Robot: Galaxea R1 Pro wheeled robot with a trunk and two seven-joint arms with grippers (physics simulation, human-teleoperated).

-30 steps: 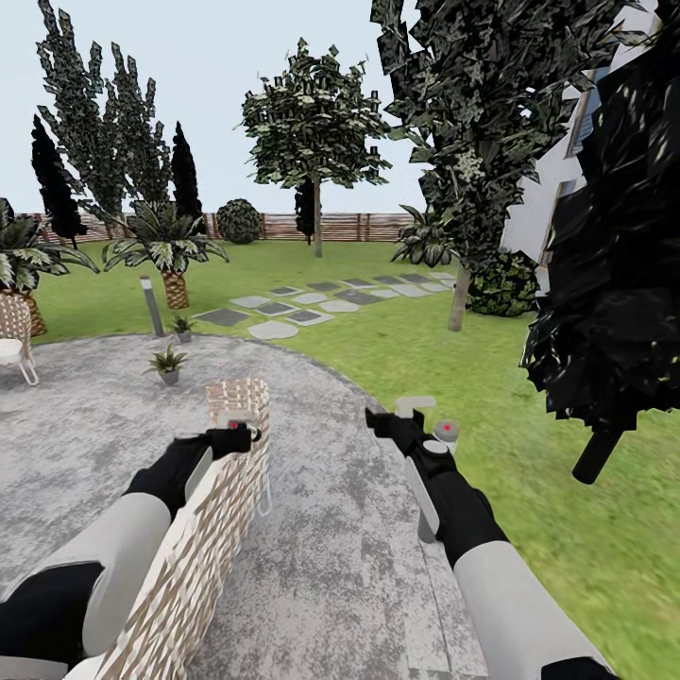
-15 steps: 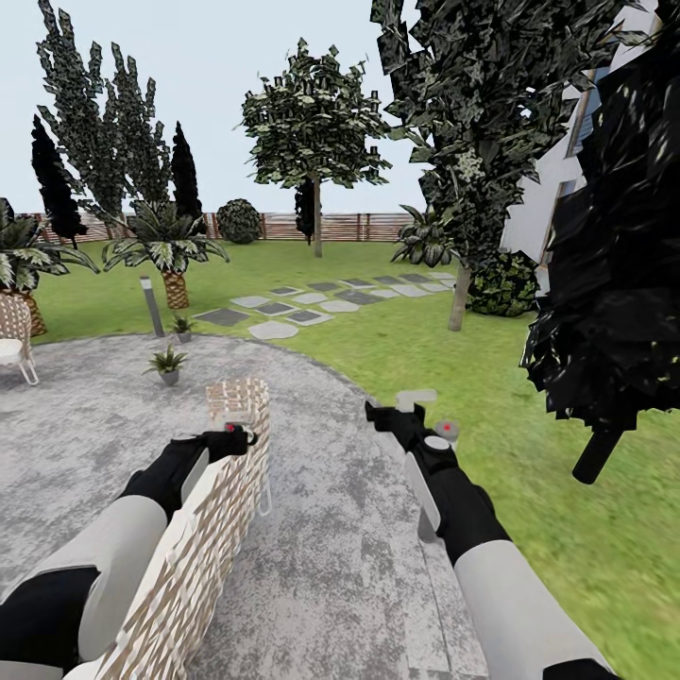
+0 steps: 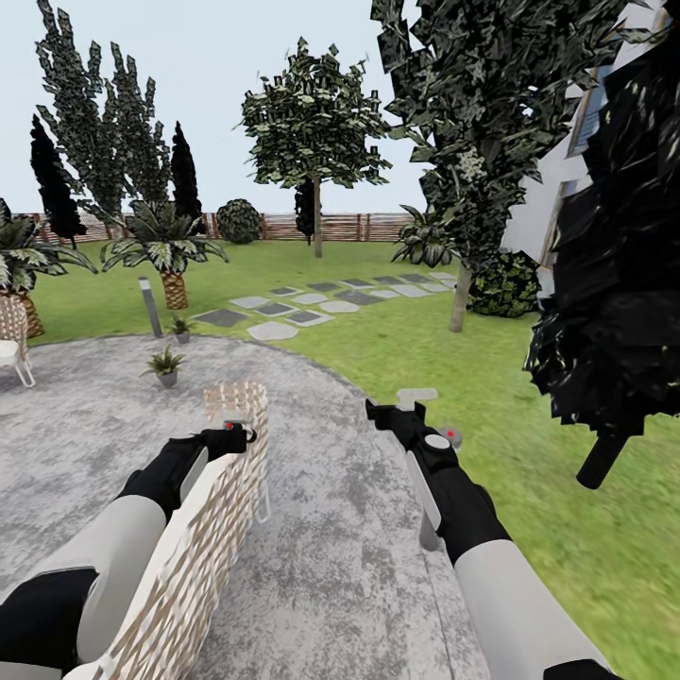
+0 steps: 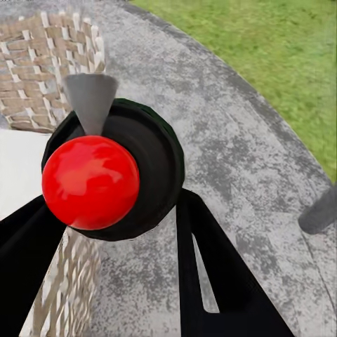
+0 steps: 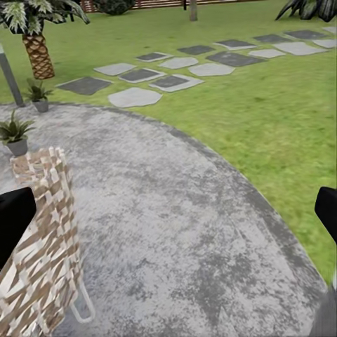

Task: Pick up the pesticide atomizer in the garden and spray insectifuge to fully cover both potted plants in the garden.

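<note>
Head view showed both plants ahead and to the left across the patio (image 3: pixel 85 425), well apart from both arms. The left gripper (image 3: pixel 241 436) was the nearer. The near plant (image 3: pixel 167 364) and the far plant (image 3: pixel 181 328) were low green rosettes in grey pots. Between the left fingers (image 4: pixel 210 274) sat a dark round thing (image 4: pixel 151 161) with a red knob. I could not tell whether it was the atomizer, or whether it was clamped. The right gripper (image 3: pixel 382 414) gaped wide, empty.

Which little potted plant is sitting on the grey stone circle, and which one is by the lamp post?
The nearer potted plant sits on the grey paved patio. The farther potted plant stands at the patio's edge beside the grey bollard lamp post.
</note>
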